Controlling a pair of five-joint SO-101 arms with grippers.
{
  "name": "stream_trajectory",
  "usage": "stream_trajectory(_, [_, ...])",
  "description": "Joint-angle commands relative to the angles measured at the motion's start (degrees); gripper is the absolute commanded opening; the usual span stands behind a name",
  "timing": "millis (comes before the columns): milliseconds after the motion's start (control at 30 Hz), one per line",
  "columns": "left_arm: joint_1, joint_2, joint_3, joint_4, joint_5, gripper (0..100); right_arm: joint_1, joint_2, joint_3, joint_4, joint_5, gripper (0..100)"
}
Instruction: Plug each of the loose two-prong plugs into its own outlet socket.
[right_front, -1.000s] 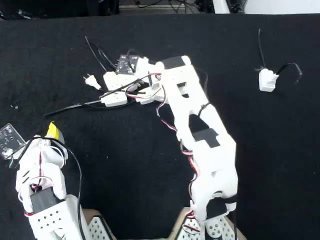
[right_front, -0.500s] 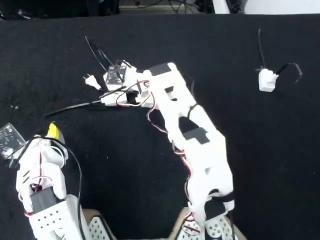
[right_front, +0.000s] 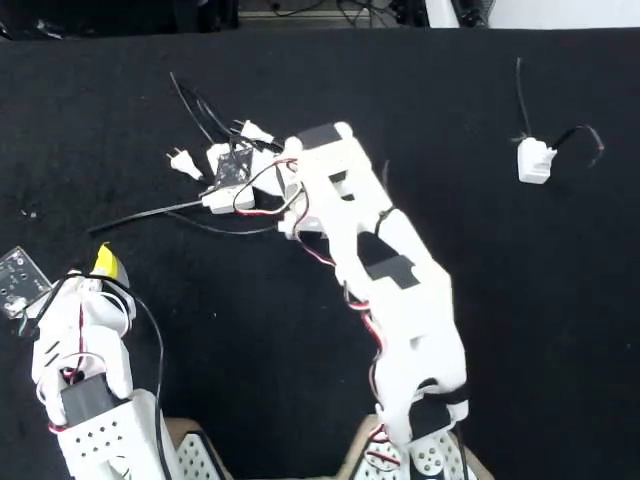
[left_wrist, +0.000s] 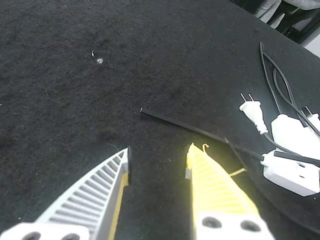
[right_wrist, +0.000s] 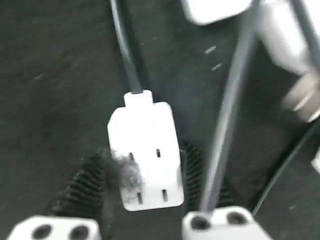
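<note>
- Left arm: folded low, well apart from the outlet socket (right_front: 225, 199), nearer and to its left. The left gripper (left_wrist: 159, 149) points out over the black table cloth (right_front: 520, 320). It stands wide, one grey finger and one yellow, with nothing between them.
- Loose plug (right_front: 180, 160): white, two prongs. It lies flat just beyond and left of the outlet socket, and its prongs point away from the socket.
- Outlet socket: white, two pairs of slots, flat on the cloth. Its black cable runs off to the left.
- Right gripper (right_wrist: 145, 156): set over the outlet socket, narrow, with a dark ribbed finger against each long side of the socket.
- Second plug (right_front: 255, 131): white. It lies beyond the outlet socket, among tangled black cables and other white plug bodies.
- Right arm: stretched long from its base at the near table edge, leaning left and away toward the outlet socket, wrist bent down over it.
- White block (right_front: 535, 160): it has a dark cable and sits well apart from the outlet socket, far to its right.
</note>
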Motion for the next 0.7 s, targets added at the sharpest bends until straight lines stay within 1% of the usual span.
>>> stream_trajectory(0, [-0.31,-0.53,-2.68,-1.23,0.44,19,-3.16,-9.27,1.54,6.59,-5.1,1.0])
stream_trajectory(67, [-0.31,-0.53,-2.68,-1.23,0.44,19,-6.07,-12.44,6.2,8.09,-5.98,1.0])
stream_trajectory(133, [-0.31,-0.53,-2.68,-1.23,0.44,19,-9.05,-15.78,12.79,6.15,-6.07,1.0])
stream_trajectory(200, [-0.31,-0.53,-2.68,-1.23,0.44,19,-11.43,-19.74,20.18,0.35,-7.82,1.0])
stream_trajectory(300, [-0.31,-0.53,-2.68,-1.23,0.44,19,-13.63,-26.07,31.78,-11.25,-12.66,1.1])
stream_trajectory(367, [-0.31,-0.53,-2.68,-1.23,0.44,19,-14.07,-29.85,38.73,-17.85,-14.86,1.1])
stream_trajectory(433, [-0.31,-0.53,-2.68,-1.23,0.44,19,-14.07,-33.1,44.18,-21.89,-16.35,1.1])
stream_trajectory(533, [-0.31,-0.53,-2.68,-1.23,0.44,19,-14.07,-36.0,46.9,-21.54,-18.73,2.2])
stream_trajectory(667, [-0.31,-0.53,-2.68,-1.23,0.44,19,-14.77,-38.02,45.67,-13.27,-22.95,14.5])
